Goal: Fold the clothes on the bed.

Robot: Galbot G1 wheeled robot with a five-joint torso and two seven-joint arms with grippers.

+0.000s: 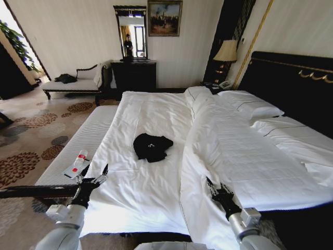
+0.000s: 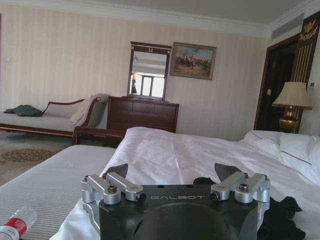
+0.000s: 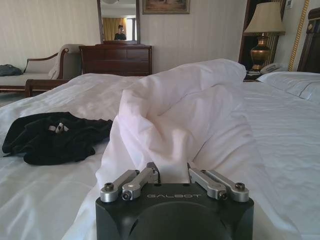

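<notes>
From the head we look down along the bed point(image 1: 156, 182) toward the far wall. Both wrist cameras sit low over the duvet, facing that wall; all three share the dresser point(image 1: 134, 75) and mirror point(image 1: 130, 32).

The black T-shirt point(image 1: 151, 147) lies crumpled on the flat white sheet of the bed point(image 1: 140, 192). All around it on the near side and the bench side the sheet is bare and flat, so there is room to reach in. On the pillow side of the T-shirt, the duvet point(image 1: 234, 151) is bunched up into a tall ridge like a wall. The right gripper point(image 1: 216, 190) sits at this ridge, far from the T-shirt. The left gripper point(image 1: 95, 173), fingers spread, hangs over the near edge with bare sheet between it and the T-shirt.
</notes>
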